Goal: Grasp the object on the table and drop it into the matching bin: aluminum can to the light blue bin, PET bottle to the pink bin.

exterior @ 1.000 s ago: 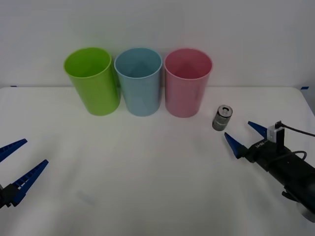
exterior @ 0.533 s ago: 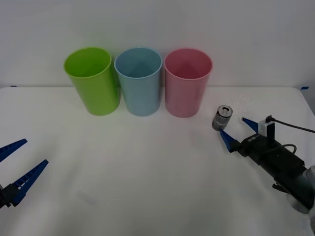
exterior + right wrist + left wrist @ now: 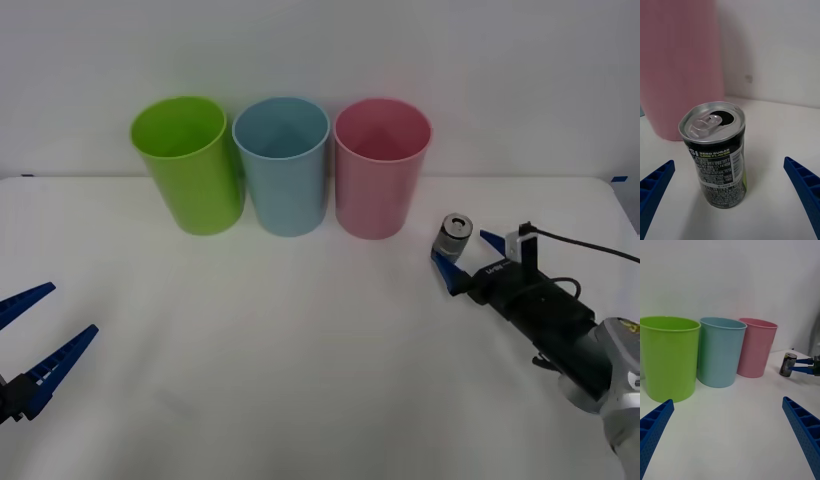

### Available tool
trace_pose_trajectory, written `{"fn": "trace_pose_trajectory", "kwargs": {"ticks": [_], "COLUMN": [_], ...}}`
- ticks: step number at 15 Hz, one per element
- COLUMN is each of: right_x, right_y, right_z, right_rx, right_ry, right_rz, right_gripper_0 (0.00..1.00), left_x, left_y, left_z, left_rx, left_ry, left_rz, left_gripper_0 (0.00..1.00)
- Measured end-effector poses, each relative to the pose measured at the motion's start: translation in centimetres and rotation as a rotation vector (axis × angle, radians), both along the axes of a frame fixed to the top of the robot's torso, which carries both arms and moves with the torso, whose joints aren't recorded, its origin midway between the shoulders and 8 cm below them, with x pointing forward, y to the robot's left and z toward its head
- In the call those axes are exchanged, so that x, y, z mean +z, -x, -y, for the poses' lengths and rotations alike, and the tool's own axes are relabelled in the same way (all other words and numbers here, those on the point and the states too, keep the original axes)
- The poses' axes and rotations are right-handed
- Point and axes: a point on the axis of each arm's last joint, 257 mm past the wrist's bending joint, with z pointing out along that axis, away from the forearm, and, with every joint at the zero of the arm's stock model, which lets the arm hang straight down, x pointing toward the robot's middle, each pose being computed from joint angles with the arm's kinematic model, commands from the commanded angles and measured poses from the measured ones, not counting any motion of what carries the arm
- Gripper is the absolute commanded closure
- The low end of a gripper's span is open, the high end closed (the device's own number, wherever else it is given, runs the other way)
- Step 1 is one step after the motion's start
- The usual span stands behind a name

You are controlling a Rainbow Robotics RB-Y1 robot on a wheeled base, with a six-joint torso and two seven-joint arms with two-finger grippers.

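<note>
Plain pale wall (image 3: 320, 50) runs across the back, meeting the tabletop's far edge. Light falls soft and even; a small dark mark (image 3: 748, 78) spots the wall.

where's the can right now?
Front view: the aluminum can stands upright on the table's right side, just right of the pink bin, between the open fingers of the right gripper.

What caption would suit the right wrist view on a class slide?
Open right gripper straddles an upright aluminum can, its fingers not yet touching, pink bin behind.
</note>
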Motion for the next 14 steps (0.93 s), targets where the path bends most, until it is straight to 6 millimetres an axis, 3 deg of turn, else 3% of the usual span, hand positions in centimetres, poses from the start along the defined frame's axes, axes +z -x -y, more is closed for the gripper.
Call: {"fn": "trace_pose_trajectory", "kwargs": {"ticks": [5, 12, 13, 14], "right_x": [0.0, 0.0, 0.0, 0.0], "right_y": [-1.8, -2.0, -2.0, -2.0], "right_z": [-0.9, -1.4, -1.5, -1.5], "right_rx": [-0.006, -0.004, -0.003, -0.002], "right_ry": [0.005, 0.005, 0.003, 0.003], "right_rz": [-0.017, -0.018, -0.017, -0.017], "right_gripper_0": [0.00, 0.00, 0.32, 1.00], "left_x": [0.0, 0.0, 0.0, 0.0], "left_y": [0.0, 0.0, 0.0, 0.0], "left_z": [0.0, 0.0, 0.0, 0.0], "left_rx": [0.000, 0.000, 0.000, 0.000], "left_ry": [0.000, 0.000, 0.000, 0.000], "left_rz": [0.000, 0.000, 0.000, 0.000], "left_gripper_0": [0.00, 0.00, 0.00, 0.00]}}
